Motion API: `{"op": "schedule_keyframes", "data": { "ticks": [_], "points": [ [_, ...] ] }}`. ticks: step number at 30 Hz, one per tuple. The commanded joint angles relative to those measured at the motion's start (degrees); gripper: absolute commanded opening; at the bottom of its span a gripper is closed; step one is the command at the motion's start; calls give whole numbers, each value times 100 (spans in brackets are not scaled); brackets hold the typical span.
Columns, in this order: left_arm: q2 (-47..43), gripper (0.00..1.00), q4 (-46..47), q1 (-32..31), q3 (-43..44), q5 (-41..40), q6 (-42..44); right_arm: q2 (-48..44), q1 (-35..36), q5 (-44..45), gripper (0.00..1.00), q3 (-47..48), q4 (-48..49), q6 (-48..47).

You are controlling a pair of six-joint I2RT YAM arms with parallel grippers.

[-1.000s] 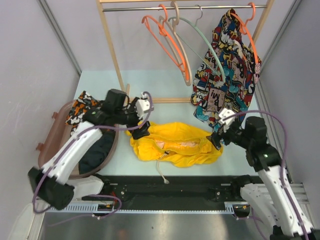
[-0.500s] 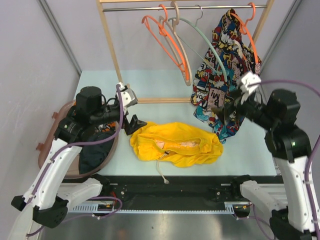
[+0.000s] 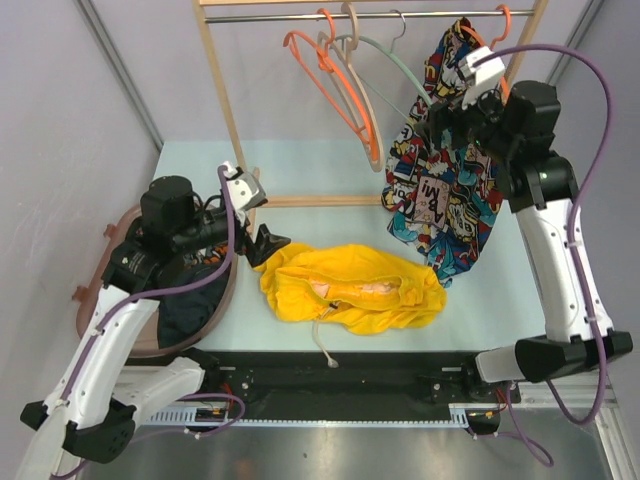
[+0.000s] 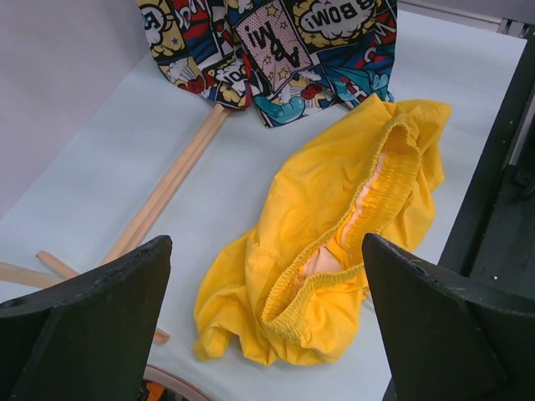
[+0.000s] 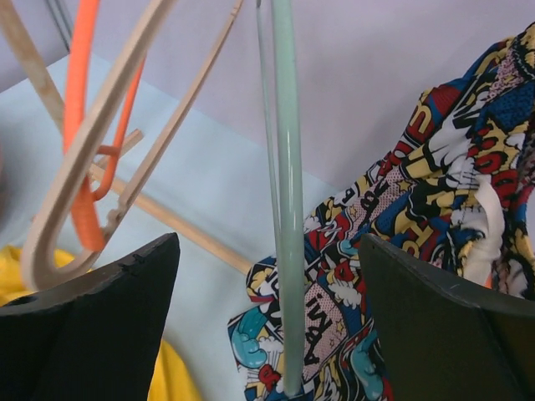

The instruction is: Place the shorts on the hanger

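The right gripper is raised near the rail, its two dark fingers spread wide with nothing held. Seen from its wrist, the thin mint-green hanger runs straight down through the gap between them; I can't tell whether either finger touches it. That hanger hangs by its slim metal hook from the rail, between the beige hanger and orange hangers on one side and the comic-print garment on the other.

The left gripper is also open to its full spread and empty. It hovers well above the table, just beside the left end of the shorts and pointing toward them.

The yellow shorts lie crumpled on the table near the middle of its front edge, not on any hanger. The elastic waistband gapes upward and a whitish drawstring trails toward the front edge. At the table's left edge sits a brown basket with dark and patterned cloth in it.
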Motion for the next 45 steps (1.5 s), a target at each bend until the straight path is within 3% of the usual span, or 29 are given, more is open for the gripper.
{"op": "schedule_keyframes", "data": {
  "ticks": [1,7,10,11,13,14,19,27,33,40,45],
  "points": [
    [-108,100,211,65,-95,-57,-135,371,-24,93,90,403,367,-57],
    [-170,100,158,65,-218,-66,-91,785,-33,-408,68,473,279,5],
    [-205,100,132,74,-280,-92,-82,803,-33,-575,53,316,471,92],
    [-231,100,132,65,-297,-101,-73,785,-33,-567,42,271,568,128],
    [-249,100,79,65,-332,-110,-47,776,-24,-567,34,166,787,189],
    [-240,100,44,65,-359,-127,-38,776,-24,-558,24,148,858,207],
    [-275,100,9,65,-420,-206,-3,733,-15,-532,0,8,1253,303],
    [-170,100,0,65,-377,-320,94,74,-76,-452,0,-1379,2844,391],
    [-82,100,-35,65,-394,-338,103,91,-199,-505,0,-1566,3697,602],
    [-73,100,-9,65,-508,-391,103,-84,-279,-830,0,-1566,3593,647],
    [32,100,-9,65,-543,-531,-3,-471,-305,-751,0,-1653,2673,515]
  ]
}}
